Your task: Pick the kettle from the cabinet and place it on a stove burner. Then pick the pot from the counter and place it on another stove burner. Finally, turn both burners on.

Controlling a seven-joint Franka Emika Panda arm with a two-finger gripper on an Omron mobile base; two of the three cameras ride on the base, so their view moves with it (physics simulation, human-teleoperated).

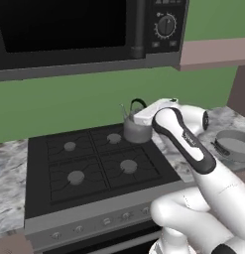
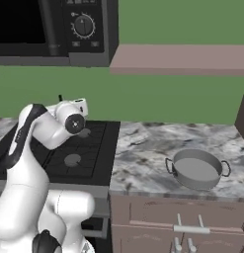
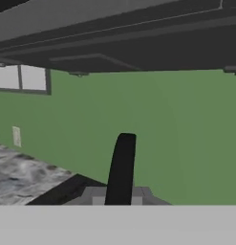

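Over the front right part of the black cooktop (image 1: 39, 173), the small grey kettle (image 1: 136, 126) is seen with the arm's white hand lying against its right side. From the left base view the gripper itself is hidden behind the hand and the kettle's body, so the fingers cannot be made out there. In the hand view, the kettle's black arched handle (image 3: 122, 168) rises as a dark upright strip from the bottom middle, directly at the gripper (image 3: 120, 196), whose jaws are drawn fully together on it. The kettle is thus clamped by its top handle. Whether its base is resting on the grate or is held just above it cannot be told. The thin spout points toward the green wall (image 1: 69, 104). Behind the handle in the hand view, the underside of the black microwave (image 3: 114, 38) is shown above the wall.

The wide shallow pot (image 2: 197, 169) is seen on the marbled counter (image 2: 143, 158), well apart from the cooktop on its right, upright and without a lid. Above it, the mauve-brown cabinet (image 2: 183, 59) shelf is mounted on the wall beside the microwave.
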